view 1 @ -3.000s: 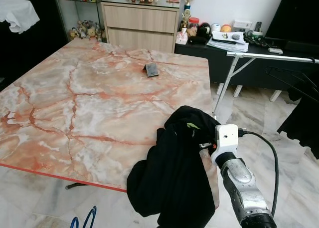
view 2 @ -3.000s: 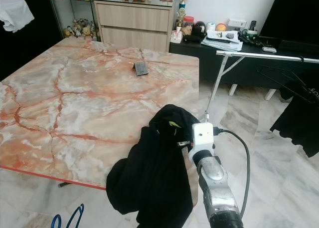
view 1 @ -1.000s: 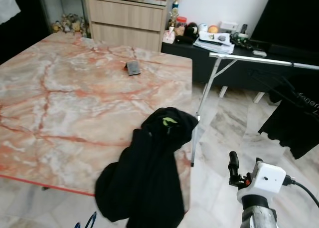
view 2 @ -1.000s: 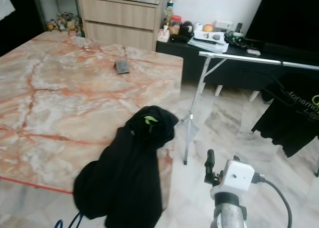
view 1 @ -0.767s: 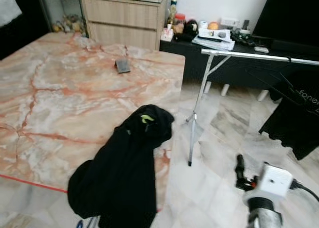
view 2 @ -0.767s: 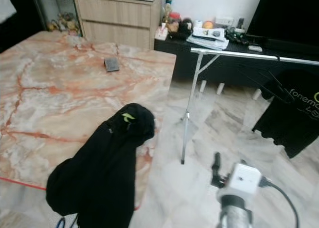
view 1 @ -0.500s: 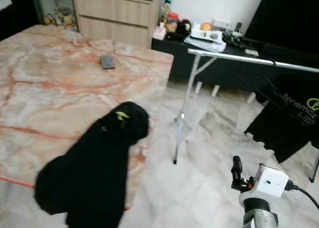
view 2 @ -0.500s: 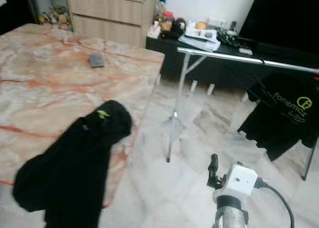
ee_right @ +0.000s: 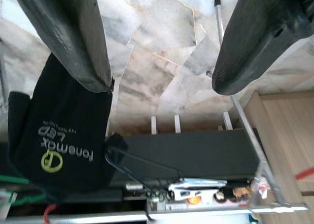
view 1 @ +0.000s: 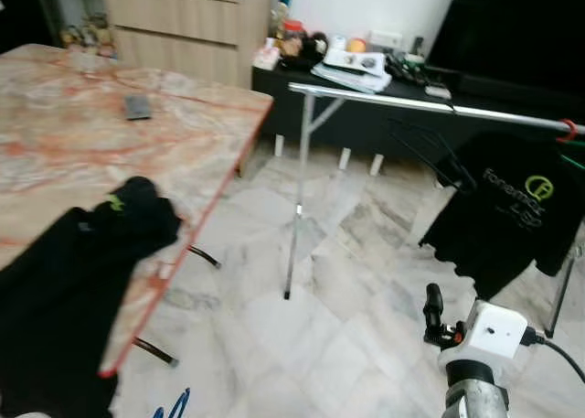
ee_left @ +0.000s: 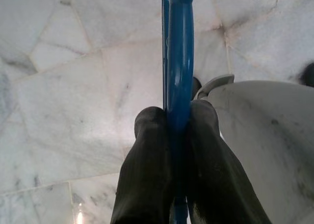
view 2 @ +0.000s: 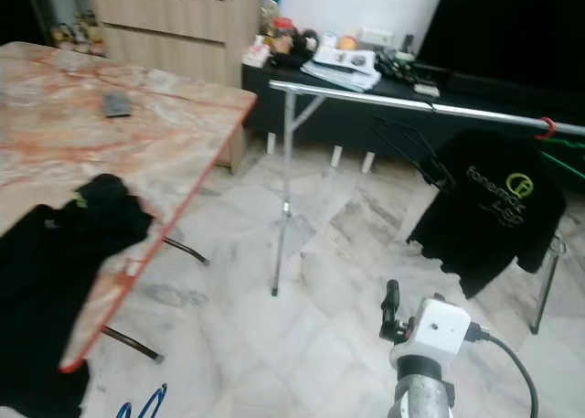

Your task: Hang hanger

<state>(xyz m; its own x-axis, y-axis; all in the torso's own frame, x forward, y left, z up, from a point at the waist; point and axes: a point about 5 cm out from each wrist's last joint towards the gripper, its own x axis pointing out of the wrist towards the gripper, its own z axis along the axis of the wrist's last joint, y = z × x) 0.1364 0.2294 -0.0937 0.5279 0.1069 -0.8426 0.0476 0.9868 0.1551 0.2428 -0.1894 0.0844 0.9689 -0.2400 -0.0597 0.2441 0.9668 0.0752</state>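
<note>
View has swung from marble table [view 1: 55, 153] toward clothes rail [view 1: 430, 107]

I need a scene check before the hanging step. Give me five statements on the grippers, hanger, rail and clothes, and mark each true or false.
1. The left gripper is shut on the blue hanger. True.
2. The right gripper holds a black T-shirt. False: its fingers are spread apart with nothing between them.
3. A black T-shirt with a green logo hangs on the clothes rail. True.
4. The marble table carries no clothing. False: a black garment lies draped over its edge.
5. The blue hanger already hangs on the rail. False: it is in the left gripper, low above the marble floor.
</note>
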